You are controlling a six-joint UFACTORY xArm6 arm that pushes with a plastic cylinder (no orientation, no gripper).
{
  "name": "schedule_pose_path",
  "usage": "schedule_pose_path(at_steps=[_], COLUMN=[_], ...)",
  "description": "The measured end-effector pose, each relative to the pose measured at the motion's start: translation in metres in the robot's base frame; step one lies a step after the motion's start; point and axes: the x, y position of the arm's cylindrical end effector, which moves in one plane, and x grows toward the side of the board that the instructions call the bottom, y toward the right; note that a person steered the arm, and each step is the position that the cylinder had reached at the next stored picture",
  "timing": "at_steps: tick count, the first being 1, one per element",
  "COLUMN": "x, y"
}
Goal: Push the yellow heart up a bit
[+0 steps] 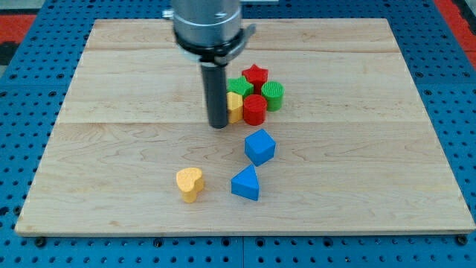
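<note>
Nearest the view's bottom lies the yellow heart [190, 184], alone on the pale wooden desk [111, 149]. It sits below my tip [219, 125] and slightly toward the view's left of it, well apart, with bare wood between the two. Its lobes point toward the view's top right.

Just to the view's right of the heart, also below my tip, is a blue triangular block [246, 183]; the two are near each other but not touching. A little higher comes a second blue block [259, 146], angular, its exact shape hard to tell. It lies below my tip and to the view's right of it, near but apart from both the tip and the triangular block.

My tip is the lower end of a straight dark rod standing upright on the desk. There is no claw on this arm, so nothing is being held, and the tip touches neither the heart nor the blue blocks.

Close against the tip's right side is a tight cluster. A yellow block [235, 107] appears to touch the rod or sit just beside it; I cannot tell which. Next to it is a red cylinder [254, 109], then a green cylinder [273, 95] further right. Behind them, toward the view's top, are a green block [239, 85] and a red star [255, 75].
</note>
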Motion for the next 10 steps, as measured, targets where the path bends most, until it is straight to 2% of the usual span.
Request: schedule_pose_path(at_steps=[2, 3, 5, 6, 10], x=[0.037, 0.093, 0.123, 0.146, 0.141], y=[-0.098, -0.108, -0.137, -0.136, -0.059])
